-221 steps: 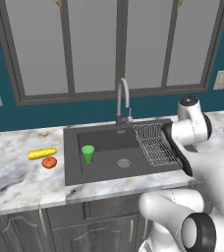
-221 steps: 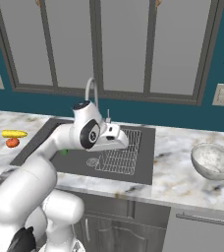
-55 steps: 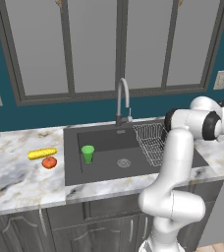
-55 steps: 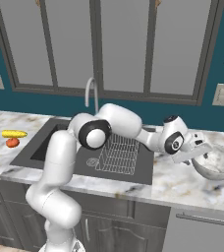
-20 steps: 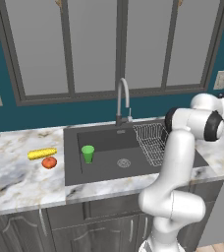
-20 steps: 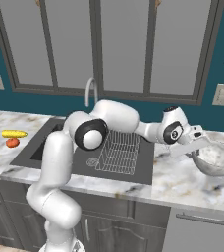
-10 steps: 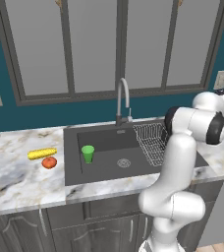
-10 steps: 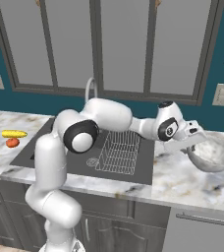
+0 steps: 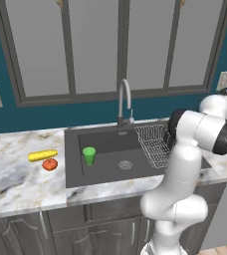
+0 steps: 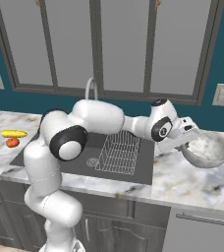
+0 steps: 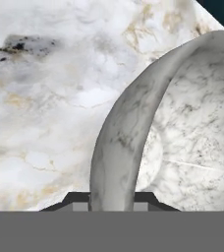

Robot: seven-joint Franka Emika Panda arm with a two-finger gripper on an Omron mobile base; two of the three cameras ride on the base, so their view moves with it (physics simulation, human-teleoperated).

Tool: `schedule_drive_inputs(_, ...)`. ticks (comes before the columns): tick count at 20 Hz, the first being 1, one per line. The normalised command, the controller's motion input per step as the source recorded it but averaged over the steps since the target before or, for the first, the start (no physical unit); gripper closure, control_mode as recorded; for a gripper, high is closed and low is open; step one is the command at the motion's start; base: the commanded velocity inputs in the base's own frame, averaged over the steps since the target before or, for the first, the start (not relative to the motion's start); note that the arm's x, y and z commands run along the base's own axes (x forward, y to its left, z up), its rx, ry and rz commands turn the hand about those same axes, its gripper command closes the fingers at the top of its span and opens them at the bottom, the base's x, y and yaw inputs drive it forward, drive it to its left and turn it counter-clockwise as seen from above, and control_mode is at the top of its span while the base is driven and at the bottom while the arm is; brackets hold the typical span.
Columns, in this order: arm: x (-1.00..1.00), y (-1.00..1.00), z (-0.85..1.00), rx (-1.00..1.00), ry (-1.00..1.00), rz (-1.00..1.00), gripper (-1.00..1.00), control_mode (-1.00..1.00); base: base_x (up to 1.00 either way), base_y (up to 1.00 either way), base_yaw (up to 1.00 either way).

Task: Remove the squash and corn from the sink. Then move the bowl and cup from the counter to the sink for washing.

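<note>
Gripping bowl [image 10: 206, 148] rim, hand [image 10: 184, 141] clamped, bowl tilted above table [image 10: 192, 183]; cup [image 9: 89, 155] in sink [image 9: 105, 168].

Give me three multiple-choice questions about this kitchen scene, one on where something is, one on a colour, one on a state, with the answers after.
1. Where is the cup?
A. In the sink
B. On the counter
C. In the wire rack

2. What colour is the cup?
A. Red
B. Green
C. Blue

3. What is the gripper doing?
A. Hanging open over the faucet
B. Holding the corn
C. Clamped on the rim of the bowl

Answers: 1 A, it stands upright on the basin floor. 2 B, it is bright green. 3 C, the hand view shows the rim between the fingers.
</note>
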Motion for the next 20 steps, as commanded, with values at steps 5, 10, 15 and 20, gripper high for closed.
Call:
schedule_drive_inputs(5,-0.19,0.26,0.22,0.0,-0.04,0.12,1.0,-1.0,0.0,0.0,0.0)
schedule_drive_inputs(10,-0.21,0.29,0.15,0.0,-0.02,0.09,1.0,-1.0,0.0,0.0,0.0)
schedule_drive_inputs(15,-0.18,0.28,0.09,0.01,0.0,0.08,1.0,-1.0,0.0,0.0,0.0)
schedule_drive_inputs(20,-0.07,0.32,0.03,0.0,0.0,0.06,1.0,-1.0,0.0,0.0,0.0)
